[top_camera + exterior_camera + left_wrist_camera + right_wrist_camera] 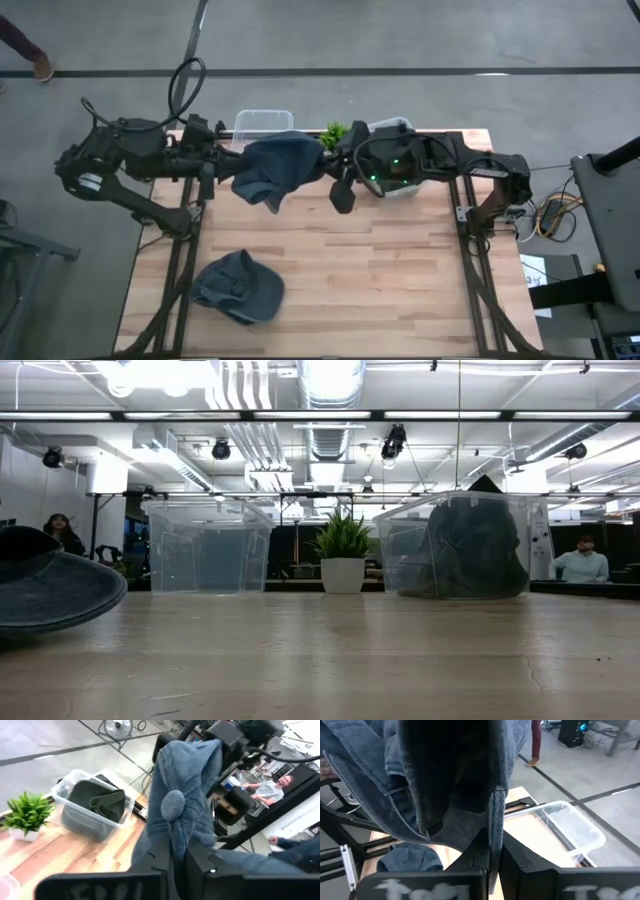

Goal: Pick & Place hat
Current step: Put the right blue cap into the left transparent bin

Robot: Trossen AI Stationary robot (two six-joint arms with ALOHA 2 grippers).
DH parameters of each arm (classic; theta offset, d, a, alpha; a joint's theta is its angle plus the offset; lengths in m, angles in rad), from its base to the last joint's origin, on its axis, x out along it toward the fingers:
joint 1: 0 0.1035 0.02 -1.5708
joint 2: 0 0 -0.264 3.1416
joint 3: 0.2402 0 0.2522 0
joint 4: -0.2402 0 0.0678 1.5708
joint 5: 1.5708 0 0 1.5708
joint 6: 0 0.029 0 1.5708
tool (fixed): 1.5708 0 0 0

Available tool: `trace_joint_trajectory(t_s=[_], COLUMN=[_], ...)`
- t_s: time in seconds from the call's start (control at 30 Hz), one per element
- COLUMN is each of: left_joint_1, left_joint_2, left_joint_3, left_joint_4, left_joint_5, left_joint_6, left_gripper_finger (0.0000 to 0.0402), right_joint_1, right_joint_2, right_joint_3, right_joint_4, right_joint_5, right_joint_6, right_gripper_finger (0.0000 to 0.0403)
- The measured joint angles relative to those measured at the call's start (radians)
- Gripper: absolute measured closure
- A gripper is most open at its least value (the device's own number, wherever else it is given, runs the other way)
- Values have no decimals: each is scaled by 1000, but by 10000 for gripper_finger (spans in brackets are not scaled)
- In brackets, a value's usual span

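A blue denim hat [275,170] hangs in the air between both arms over the far part of the table. My left gripper [234,165] is shut on its left side and my right gripper [322,166] on its right side. In the left wrist view the hat [187,780] shows its crown button [172,805]. A second denim hat [238,288] lies flat on the table near the left front; the low view shows this second hat [50,595] at the left. Neither gripper appears in the low view. My left gripper [179,865] pinches a fold of the hat's crown cloth just below the button [179,842] between its two fingers, coming level from the table's left. The hat is lifted clear of the table. My right gripper [492,862] pinches a stitched edge of the hat [495,827] between its two fingers, coming level from the table's right. The rest of the cloth [395,775] hangs slack, clear of the table.
An empty clear bin [263,122] stands at the far edge behind the held hat. A small potted plant [334,132] stands beside it. A second clear bin [392,135] to the right holds a dark hat [470,550]. People sit beyond the table.
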Motion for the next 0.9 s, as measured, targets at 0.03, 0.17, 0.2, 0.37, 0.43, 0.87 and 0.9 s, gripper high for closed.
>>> trace_joint_trajectory(t_s=[0.03,0.17,0.2,0.37,0.43,0.87,0.9], left_joint_1=[0,0,0,0,0,0,0], left_joint_2=[2,11,12,10,5,-1,3], left_joint_3=[0,-1,-2,-2,-1,0,-1], left_joint_4=[3,62,87,239,261,189,173], left_joint_5=[-1,-15,-24,-108,-117,-272,-281], left_joint_6=[1,47,65,164,187,226,225], left_gripper_finger=[362,326,315,266,252,232,232], right_joint_1=[1,4,4,2,3,-11,-11], right_joint_2=[0,0,0,2,2,-76,-79], right_joint_3=[8,11,5,-40,-46,-8,-4], right_joint_4=[-10,-47,-55,-101,-129,-74,-53], right_joint_5=[-4,-8,-8,-6,24,355,364], right_joint_6=[1,28,38,110,144,159,143], right_gripper_finger=[393,393,393,394,394,394,394])
